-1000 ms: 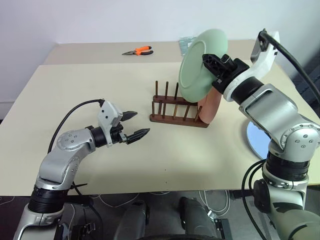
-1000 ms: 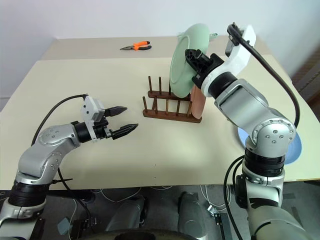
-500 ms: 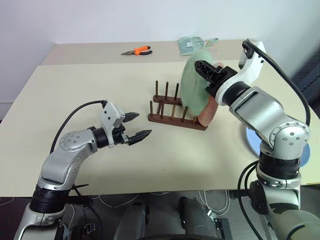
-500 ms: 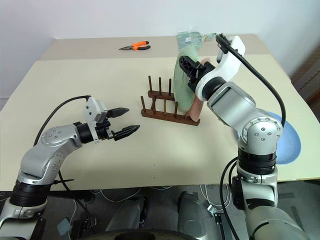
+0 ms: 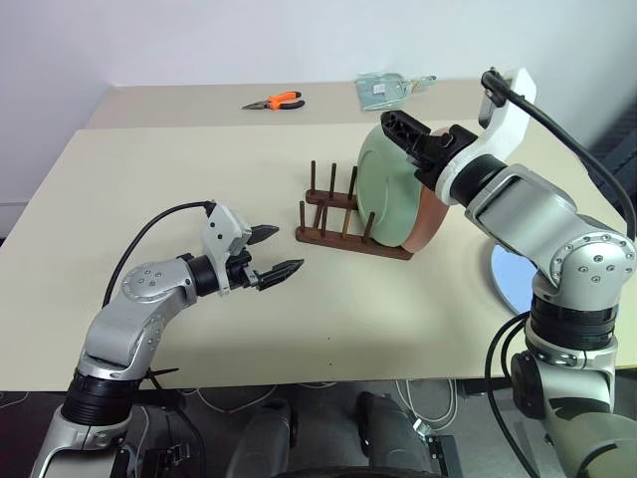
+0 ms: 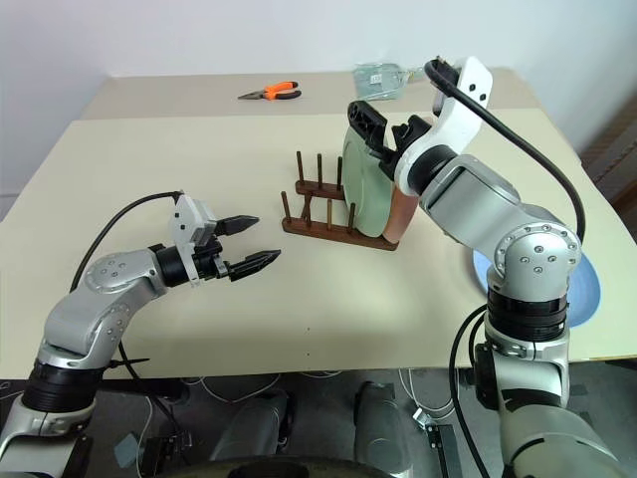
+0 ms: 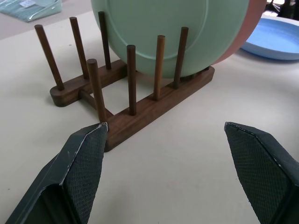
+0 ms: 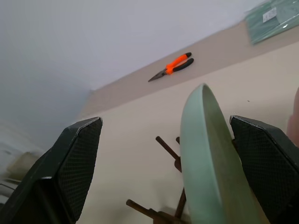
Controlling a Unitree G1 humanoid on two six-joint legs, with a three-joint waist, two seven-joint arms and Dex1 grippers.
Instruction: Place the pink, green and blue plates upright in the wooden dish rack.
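1. A robotics lab or test room rather than a home: a plain beige worktop [image 5: 199, 329] stands against a bare white wall [image 5: 199, 40].
2. Orange-handled pliers [image 5: 274, 101] lie on the far strip of the worktop.
3. Loose cables [image 5: 328, 383] trail on the floor below the front edge.

The beige counter [image 5: 199, 169] carries the wooden dish rack [image 5: 338, 227] mid-surface, a blue plate [image 6: 587, 284] flat near its right edge, and orange pliers [image 5: 276, 101] beside a green packet [image 5: 383, 88] toward the far edge.
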